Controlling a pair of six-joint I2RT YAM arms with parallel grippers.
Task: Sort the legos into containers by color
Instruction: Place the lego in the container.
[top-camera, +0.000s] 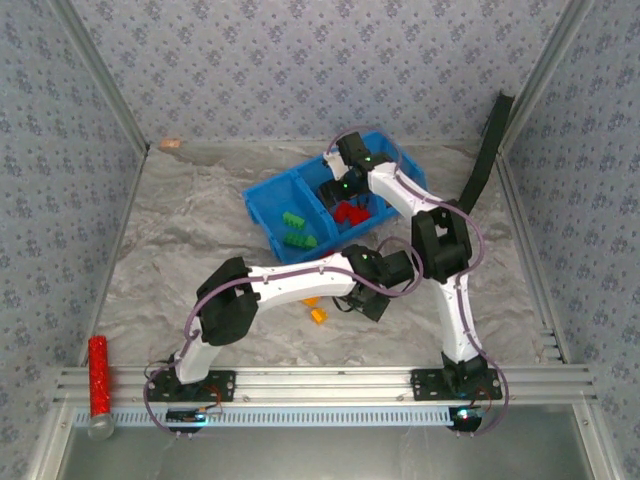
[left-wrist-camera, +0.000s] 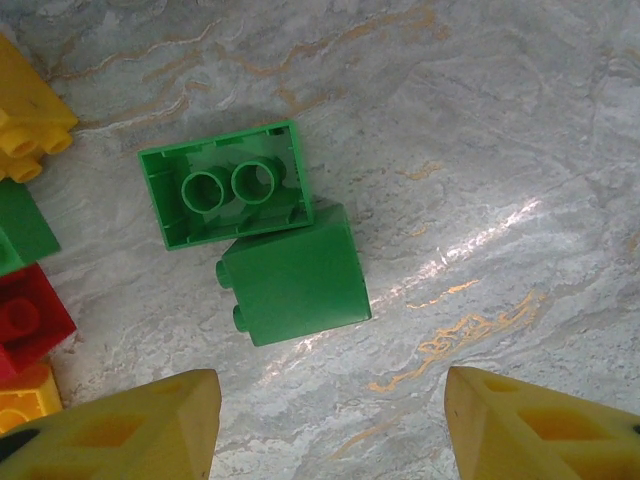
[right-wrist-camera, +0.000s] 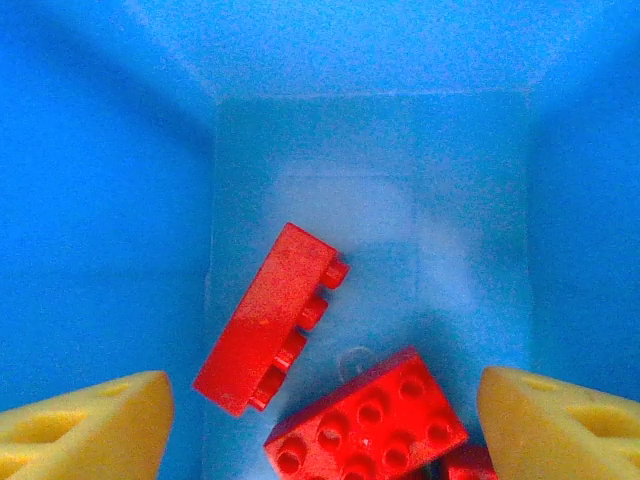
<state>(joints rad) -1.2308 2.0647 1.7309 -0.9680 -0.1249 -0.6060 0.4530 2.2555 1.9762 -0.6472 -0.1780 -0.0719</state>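
Note:
The blue tray (top-camera: 268, 198) stands at the back middle of the table, with green legos (top-camera: 297, 230) in one compartment and red legos (top-camera: 350, 212) in the one beside it. My right gripper (top-camera: 336, 188) hangs open above the red compartment. Between its fingers, down on the tray floor (right-wrist-camera: 370, 150), lie a long red lego (right-wrist-camera: 268, 320) on its side and a flat one (right-wrist-camera: 365, 420). My left gripper (left-wrist-camera: 330, 400) is open over the table with nothing in it, just short of two green legos: one upside down (left-wrist-camera: 225, 185), one on its side (left-wrist-camera: 295, 275).
More loose legos lie at the left edge of the left wrist view: yellow (left-wrist-camera: 25, 120), green (left-wrist-camera: 18, 230), red (left-wrist-camera: 30, 320), orange (left-wrist-camera: 25, 395). A yellow-orange lego (top-camera: 318, 315) sits by the left arm. A red glittery cylinder (top-camera: 97, 375) lies at front left.

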